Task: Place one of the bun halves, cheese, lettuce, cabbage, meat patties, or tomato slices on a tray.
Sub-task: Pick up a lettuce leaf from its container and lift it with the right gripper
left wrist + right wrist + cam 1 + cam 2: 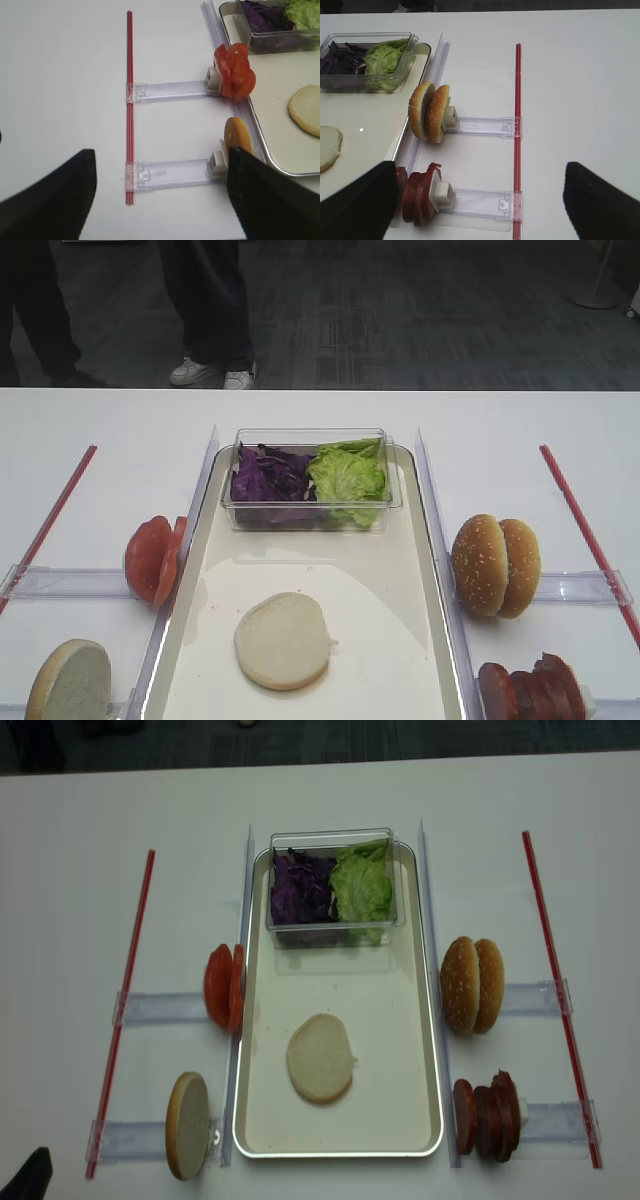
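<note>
On the cream tray (pixel 390 1020) one pale bun half (pixel 320 1057) lies flat, cut face up. A clear tub at the tray's far end holds purple cabbage (pixel 300 890) and lettuce (pixel 360 885). Left of the tray stand tomato slices (pixel 235 77) and a bun half on edge (pixel 237 135). On the right stand two sesame bun halves (pixel 430 112) and meat patties (pixel 417 197). No cheese shows. My right gripper (pixel 480 200) hovers open, clear of the patties' rack, and my left gripper (pixel 160 200) is open, clear of the bun rack. Neither holds anything.
Clear plastic racks (pixel 160 1008) stick out from both sides of the tray. A red strip (pixel 125 1010) runs along the left and another (pixel 555 980) along the right. A person's legs (pixel 210 310) stand beyond the table's far edge.
</note>
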Robot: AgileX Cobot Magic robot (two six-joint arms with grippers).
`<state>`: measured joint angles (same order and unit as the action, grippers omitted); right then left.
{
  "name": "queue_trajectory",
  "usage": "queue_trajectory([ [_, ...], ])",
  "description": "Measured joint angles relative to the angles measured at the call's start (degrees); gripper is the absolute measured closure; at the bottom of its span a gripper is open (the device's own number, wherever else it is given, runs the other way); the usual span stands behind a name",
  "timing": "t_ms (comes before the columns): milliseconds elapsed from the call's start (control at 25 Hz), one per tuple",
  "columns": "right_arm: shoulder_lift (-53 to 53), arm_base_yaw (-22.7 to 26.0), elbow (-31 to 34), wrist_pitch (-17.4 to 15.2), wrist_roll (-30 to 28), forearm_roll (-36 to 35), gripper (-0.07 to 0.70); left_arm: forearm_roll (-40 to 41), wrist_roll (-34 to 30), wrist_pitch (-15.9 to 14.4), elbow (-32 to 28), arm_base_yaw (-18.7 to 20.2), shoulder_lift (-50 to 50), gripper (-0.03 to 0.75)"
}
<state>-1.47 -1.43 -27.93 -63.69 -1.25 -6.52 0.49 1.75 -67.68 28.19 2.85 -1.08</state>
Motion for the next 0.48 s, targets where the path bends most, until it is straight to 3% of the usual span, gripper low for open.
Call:
queue_trajectory([
  [200, 3.9, 0.0, -2.4, 2.8, -0.4, 0.2, -0.046, 0.0, 0.0, 0.0, 0.0, 0.0, 0.0, 0.201],
  [480, 14.2, 0.0, -7.1, 2.9, -0.5, 0.0, -0.046, 0.0, 0.0, 0.0, 0.0, 0.0, 0.0, 0.201],
])
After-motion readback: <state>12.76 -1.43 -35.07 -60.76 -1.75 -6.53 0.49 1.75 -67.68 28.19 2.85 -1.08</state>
